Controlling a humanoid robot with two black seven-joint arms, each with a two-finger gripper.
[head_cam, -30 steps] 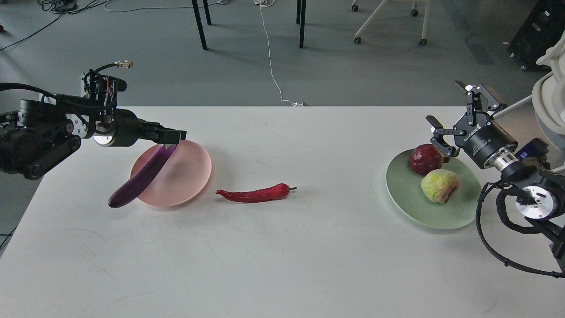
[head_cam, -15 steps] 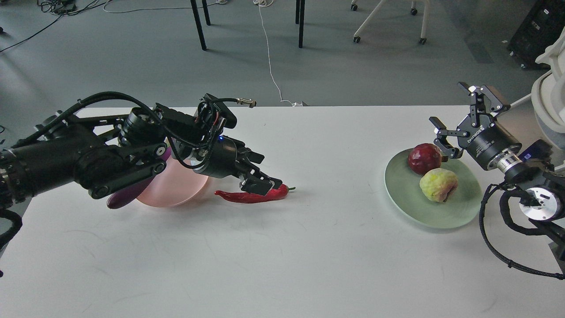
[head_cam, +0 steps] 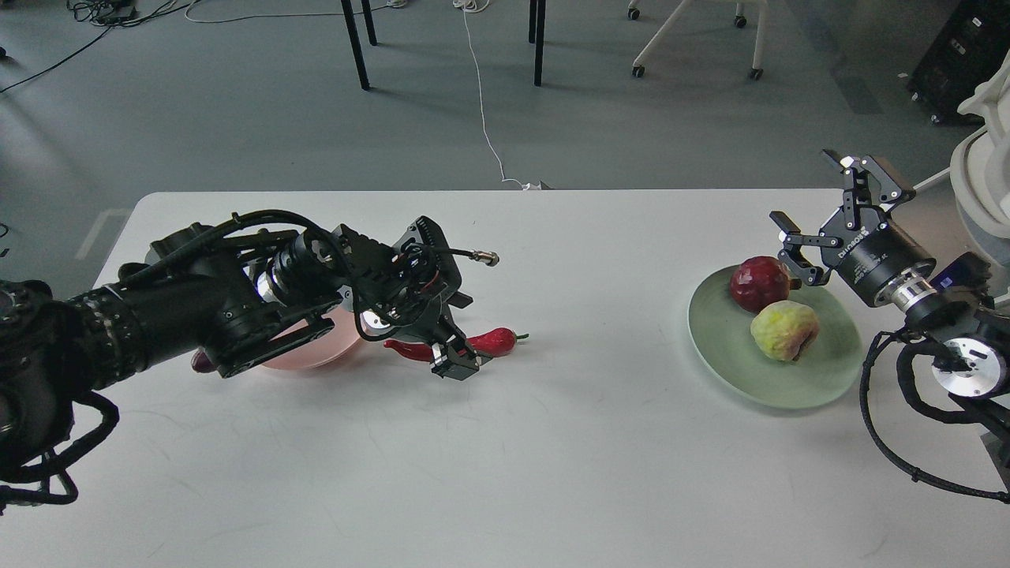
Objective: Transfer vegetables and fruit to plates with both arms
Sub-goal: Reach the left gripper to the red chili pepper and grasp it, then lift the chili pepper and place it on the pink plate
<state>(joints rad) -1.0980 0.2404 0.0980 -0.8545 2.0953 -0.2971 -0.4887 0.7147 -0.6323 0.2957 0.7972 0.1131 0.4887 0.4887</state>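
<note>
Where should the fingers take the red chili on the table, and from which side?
Probably across the chili pepper at mid-length, coming from above. It lies flat and lengthwise left to right on the table, slim enough to span, stem end pointing right. The left gripper is already down over its middle, hiding that part; whether it has closed cannot be told.

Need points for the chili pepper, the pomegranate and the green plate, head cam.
chili pepper (head_cam: 495, 340): head view, on the thick red body near its stem end.
pomegranate (head_cam: 757, 285): head view, middle of its dark red skin.
green plate (head_cam: 777, 386): head view, bare near part in front of the fruit.
</note>
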